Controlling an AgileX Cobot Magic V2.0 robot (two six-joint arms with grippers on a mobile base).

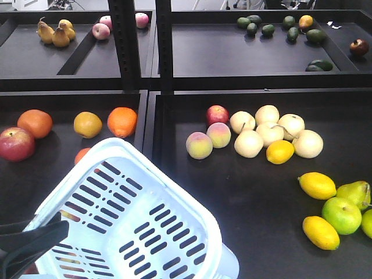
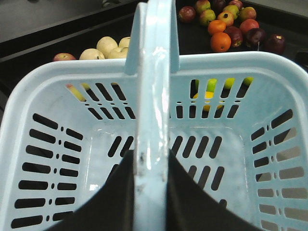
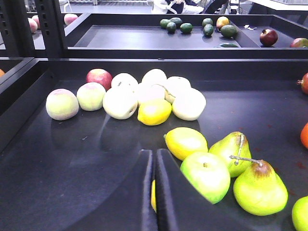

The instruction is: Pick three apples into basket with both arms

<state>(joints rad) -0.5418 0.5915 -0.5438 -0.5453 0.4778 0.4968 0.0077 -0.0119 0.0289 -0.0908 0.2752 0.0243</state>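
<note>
The light blue basket (image 1: pixel 145 221) hangs tilted at the lower left, over the left tray. My left gripper (image 2: pixel 153 159) is shut on its loop handle (image 2: pixel 156 72) and shows as a black shape (image 1: pixel 58 229) at the basket's near corner. No fruit lies inside the basket (image 2: pixel 231 60). One red apple (image 1: pixel 16 143) rests at the far left by the oranges. Another red apple (image 1: pixel 217 114) sits behind two peaches, also in the right wrist view (image 3: pixel 98 78). Several red-green apples (image 2: pixel 233 9) lie beyond the basket. My right gripper (image 3: pixel 154 153) is shut and empty, low over the tray beside a lemon.
Oranges (image 1: pixel 122 121) lie just beyond the basket. Pale round fruit (image 1: pixel 268 132), lemons (image 1: pixel 317 185), a green apple (image 3: pixel 205 175) and pears (image 3: pixel 259 186) crowd the right tray near my right gripper. A black shelf post (image 1: pixel 123 43) and an upper shelf with avocados (image 1: pixel 267 29) stand behind.
</note>
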